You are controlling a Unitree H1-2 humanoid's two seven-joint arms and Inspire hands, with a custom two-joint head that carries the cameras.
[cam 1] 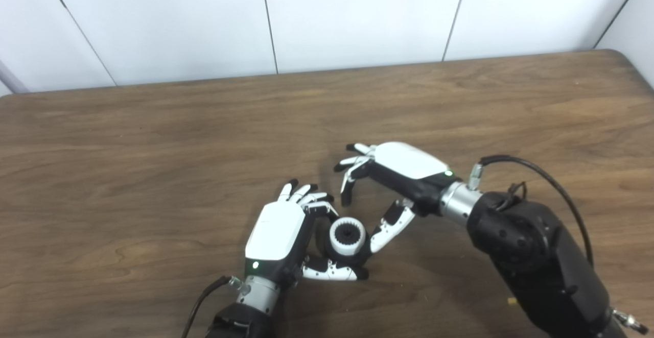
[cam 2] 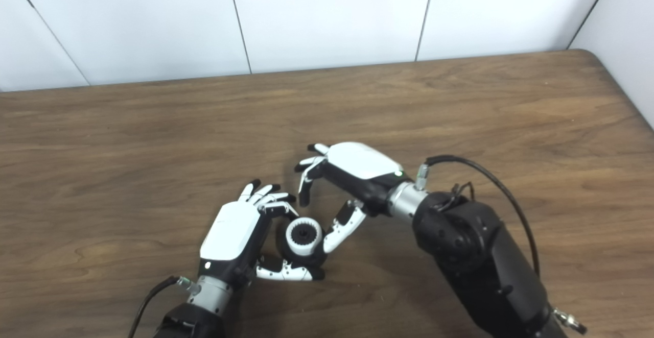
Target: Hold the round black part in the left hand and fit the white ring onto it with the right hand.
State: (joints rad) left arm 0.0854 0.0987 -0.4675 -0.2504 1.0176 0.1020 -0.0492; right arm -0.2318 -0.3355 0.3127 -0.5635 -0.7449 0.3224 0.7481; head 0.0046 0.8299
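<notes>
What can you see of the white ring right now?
The white ring looks like plastic, with a ribbed or toothed edge. It sits on the round black part, whose dark hub shows through its centre. The left robot hand holds the part beneath it. The right robot hand is open, its thumb close beside the ring; contact is unclear.

1 round black part (cam 1: 327, 246), 1 white ring (cam 1: 347, 236), 2 hands: left hand (cam 1: 278, 233), right hand (cam 1: 396, 174), 1 table (cam 1: 153, 149)
</notes>
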